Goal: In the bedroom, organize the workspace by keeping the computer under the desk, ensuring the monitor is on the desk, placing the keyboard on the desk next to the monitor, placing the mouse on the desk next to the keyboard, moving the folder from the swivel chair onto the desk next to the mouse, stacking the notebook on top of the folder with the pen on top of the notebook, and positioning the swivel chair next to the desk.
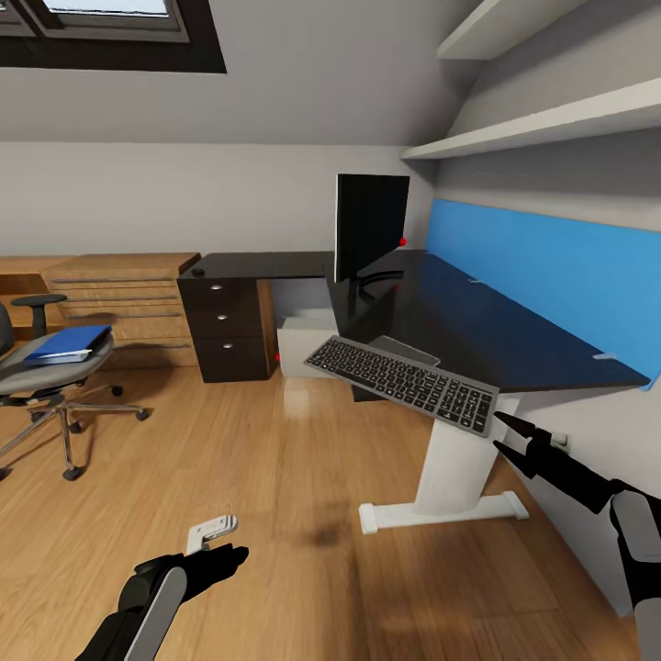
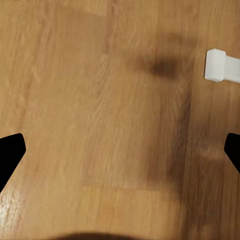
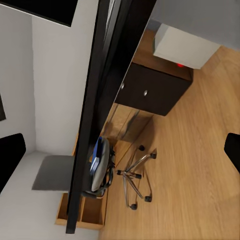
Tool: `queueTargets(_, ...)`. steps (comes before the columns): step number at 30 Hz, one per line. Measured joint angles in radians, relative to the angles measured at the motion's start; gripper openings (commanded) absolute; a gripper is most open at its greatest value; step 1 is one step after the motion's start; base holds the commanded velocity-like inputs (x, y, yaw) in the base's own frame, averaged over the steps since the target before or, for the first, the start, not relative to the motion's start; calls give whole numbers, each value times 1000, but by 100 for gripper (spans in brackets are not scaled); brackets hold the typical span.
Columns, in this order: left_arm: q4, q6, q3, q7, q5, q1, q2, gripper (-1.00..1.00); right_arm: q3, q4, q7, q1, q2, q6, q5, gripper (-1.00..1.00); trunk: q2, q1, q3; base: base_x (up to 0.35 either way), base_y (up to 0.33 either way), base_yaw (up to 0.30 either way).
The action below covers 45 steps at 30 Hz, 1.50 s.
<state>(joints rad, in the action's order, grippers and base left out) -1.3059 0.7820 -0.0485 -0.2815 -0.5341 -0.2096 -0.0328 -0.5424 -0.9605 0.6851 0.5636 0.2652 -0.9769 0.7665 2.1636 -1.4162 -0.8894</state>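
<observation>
Black end effectors (image 1: 213, 558) (image 1: 508, 437) both splayed apart, slim grey-framed keyboard (image 1: 402, 381) overhanging glossy black desk (image 1: 477, 330).

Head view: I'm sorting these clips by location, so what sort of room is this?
Most likely an attic room used as a home office: a skylight under a sloped ceiling, a black desk with a monitor, and a swivel chair on the oak floor.

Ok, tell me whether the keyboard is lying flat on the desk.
Not flat. The keyboard sits tilted at the desk's front edge, most of it overhanging the floor, with its near end hanging lower.
</observation>
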Motion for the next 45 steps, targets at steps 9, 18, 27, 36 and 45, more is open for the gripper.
queueTargets(9, 0, 0, 0, -1, 0, 0, 1, 100, 0, 0, 0, 0, -2, 0, 0, 100, -42, 23, 19, 0, 0, 0)
queueTargets(18, 0, 0, 0, 0, -1, 0, 0, 100, 0, 0, 0, 0, -3, 0, 0, 100, -42, 23, 19, 9, 6, 0)
queueTargets(27, 0, 0, 0, 0, -2, 0, 0, 100, 0, 0, 0, 0, -3, 0, 0, 100, -42, 23, 19, 71, 59, 0)
queueTargets(36, 0, 0, 0, 0, -2, 0, 1, 100, 0, 0, 0, 0, -3, 0, 0, 100, -42, 23, 19, -1, 30, 0)
queueTargets(45, 0, 0, 0, 0, -2, 0, 0, 100, 0, 2, 0, 0, -7, 0, -1, 100, -42, 23, 19, -23, 125, 0)
